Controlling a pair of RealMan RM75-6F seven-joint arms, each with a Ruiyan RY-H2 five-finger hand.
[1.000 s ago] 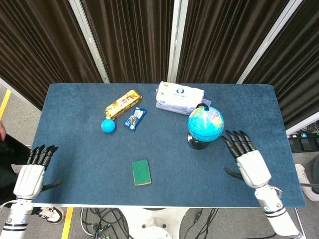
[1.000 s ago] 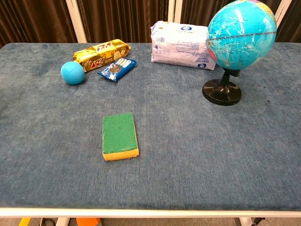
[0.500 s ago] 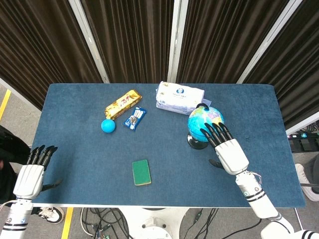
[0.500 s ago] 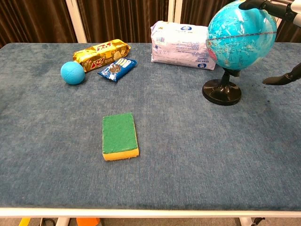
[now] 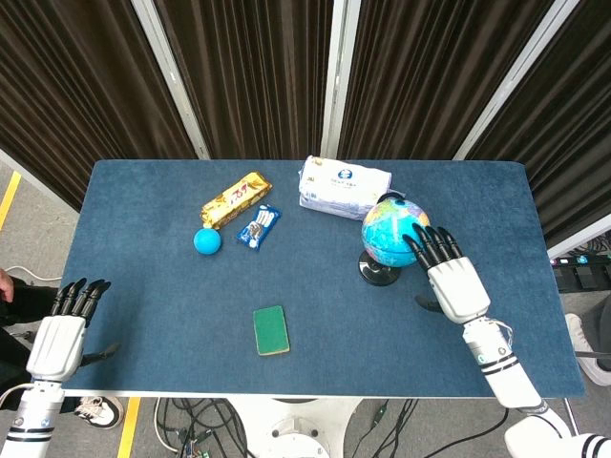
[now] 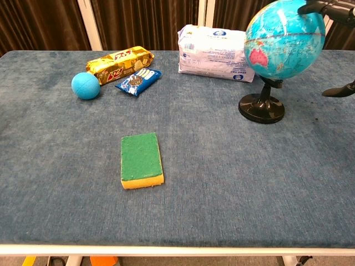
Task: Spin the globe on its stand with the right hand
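Note:
A blue globe [image 5: 389, 229] [image 6: 285, 40] stands on a black round stand [image 5: 379, 273] [image 6: 261, 108] at the right of the blue table. My right hand [image 5: 451, 281] is held up open just right of it, fingers together, their tips [image 5: 420, 244] touching the globe's right side. In the chest view only the fingertips [image 6: 317, 7] show at the globe's upper right, and the thumb [image 6: 339, 90] lower down. My left hand [image 5: 59, 336] hangs open off the table's front left corner, holding nothing.
A green and yellow sponge [image 5: 271, 330] lies front centre. A blue ball [image 5: 207, 240], a gold snack bar [image 5: 235, 199] and a small blue packet [image 5: 259, 226] sit at the back left. A white tissue pack [image 5: 344, 187] lies just behind the globe.
My right hand reached onto the globe, then slid back to the right across it. The globe has turned: a pink landmass now faces the chest camera. The left hand stayed still.

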